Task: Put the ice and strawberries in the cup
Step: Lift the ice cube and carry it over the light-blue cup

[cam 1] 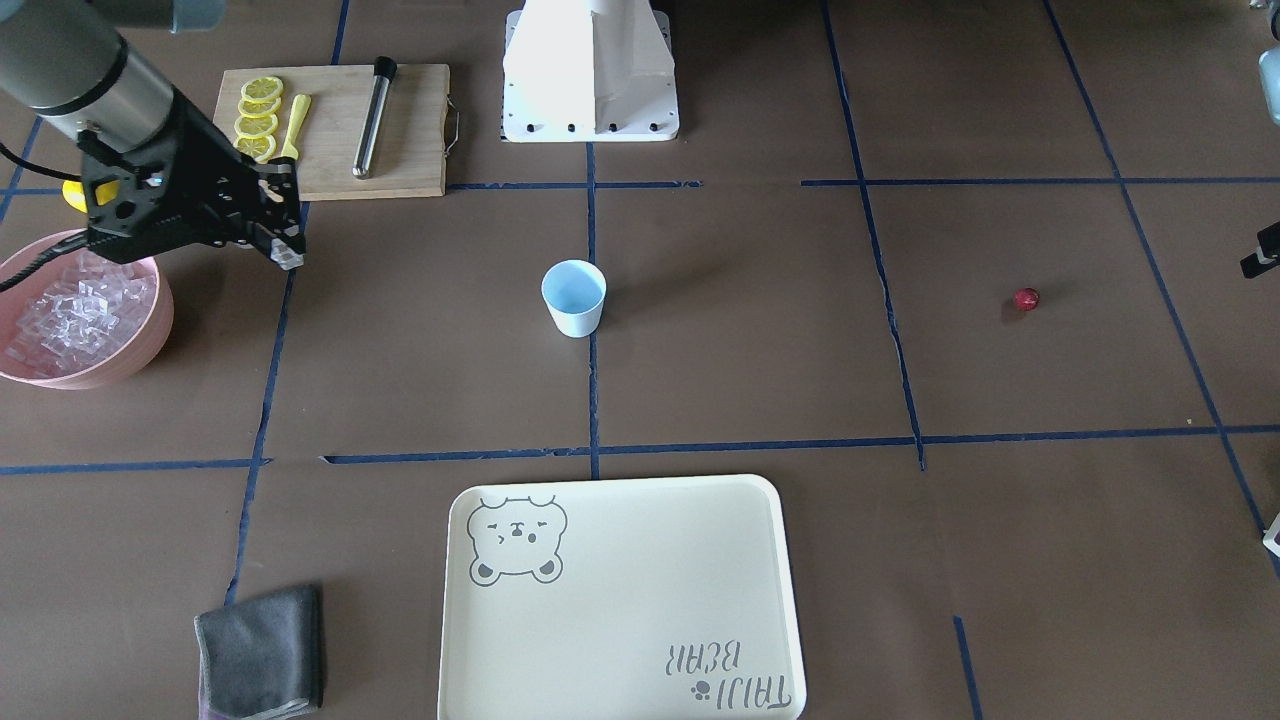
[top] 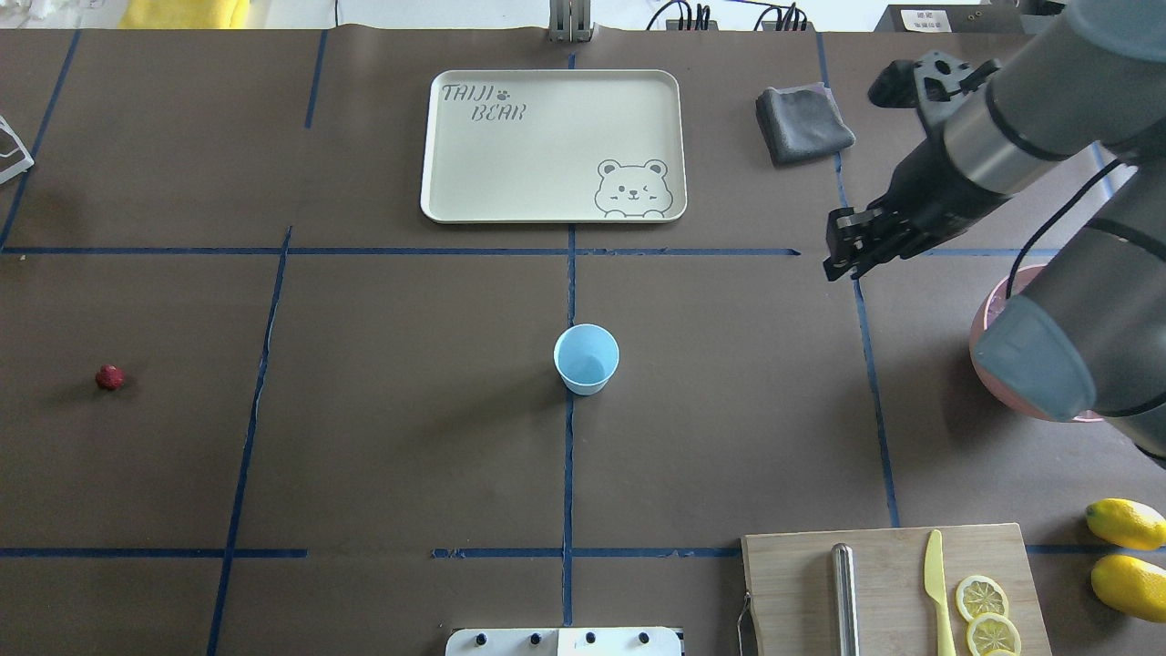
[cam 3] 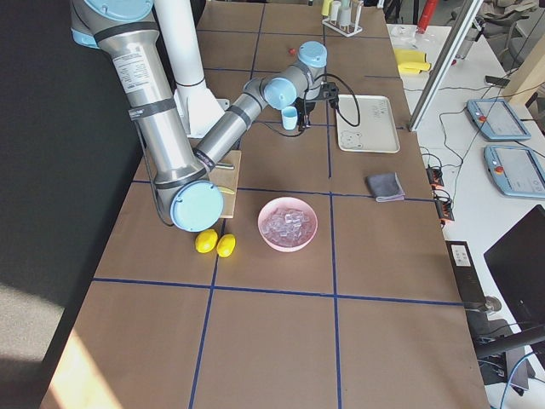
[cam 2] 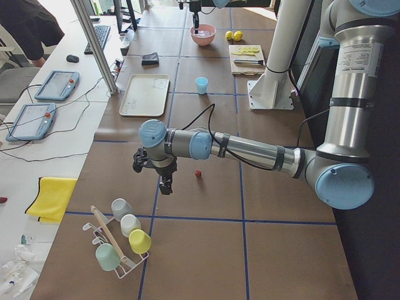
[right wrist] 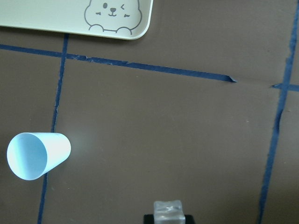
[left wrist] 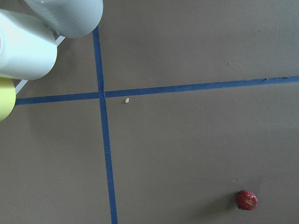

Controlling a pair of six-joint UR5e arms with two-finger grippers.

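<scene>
Bright, even, daylight-like light, soft shadows trailing from the cup (top: 586, 358) and strawberry (top: 109, 376), matte brown worktop (top: 410, 437) evenly lit but for a pale sunlit patch at one corner, ice cube (right wrist: 168, 211) at the right wrist view's bottom edge perhaps out of focus.

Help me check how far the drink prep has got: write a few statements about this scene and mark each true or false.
1. The cup is empty. True.
2. The right gripper holds an ice cube. True.
3. The strawberry lies in the pink bowl. False: it lies on the table, far from the bowl.
4. The cup stands on the tray. False: it stands on the table, apart from the tray.
5. Lemon slices lie on the cutting board. True.
</scene>
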